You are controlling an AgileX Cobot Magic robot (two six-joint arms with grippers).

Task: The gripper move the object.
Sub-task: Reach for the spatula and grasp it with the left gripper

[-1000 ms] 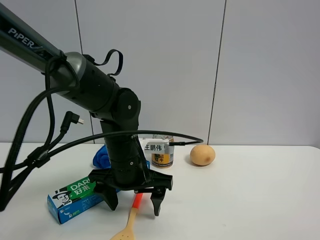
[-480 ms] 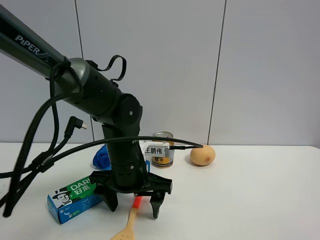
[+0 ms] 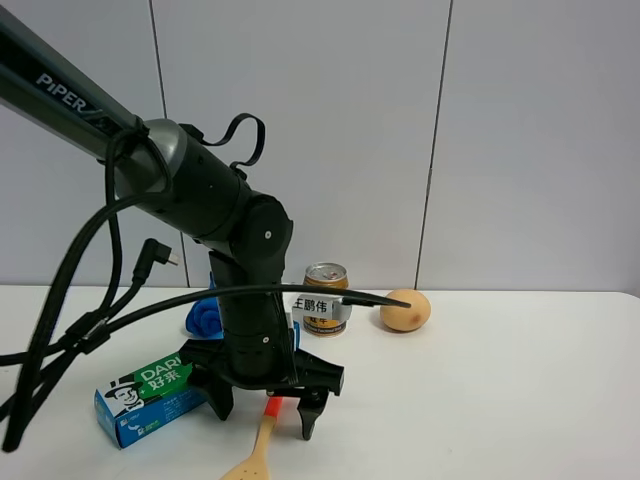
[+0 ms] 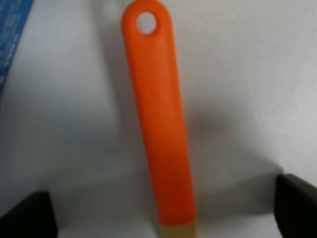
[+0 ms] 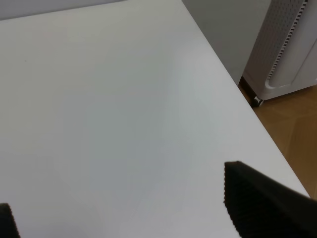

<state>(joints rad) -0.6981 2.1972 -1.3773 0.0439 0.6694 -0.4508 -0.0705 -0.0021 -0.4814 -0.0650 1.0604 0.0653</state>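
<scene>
Two black fingers [image 3: 309, 418] of the left gripper [image 3: 265, 412] are spread wide and point straight down at the white table [image 3: 500, 400], tips low over its top. They have hold of nothing. The spoon [image 3: 258, 440] lies flat on the table right under the claw, its orange-red handle running through the gap between the fingers and its pale wooden head sticking out past the tips toward the near edge of the table. In the left wrist view the handle [image 4: 161, 124] sits roughly midway in the gap, with bare table on either side, so neither finger touches it. The hole at the handle's end is on the far side of the claw.

Just beside the claw's outer finger lies the blue-green toothpaste box [image 3: 150, 395], one end tucked close against the gripper body. Behind the arm, a rolled blue cloth [image 3: 203, 315] shows past the wrist, and a drink can [image 3: 326, 285] stands further back, with a white label [image 3: 318, 306] hanging in front of it. A round tan thing like a potato [image 3: 405, 310] rests well off to the side of the can. Thick black cables [image 3: 70, 330] trail from the arm.

The right gripper [image 5: 131, 218] is also wide open and empty, over bare table near a corner.
</scene>
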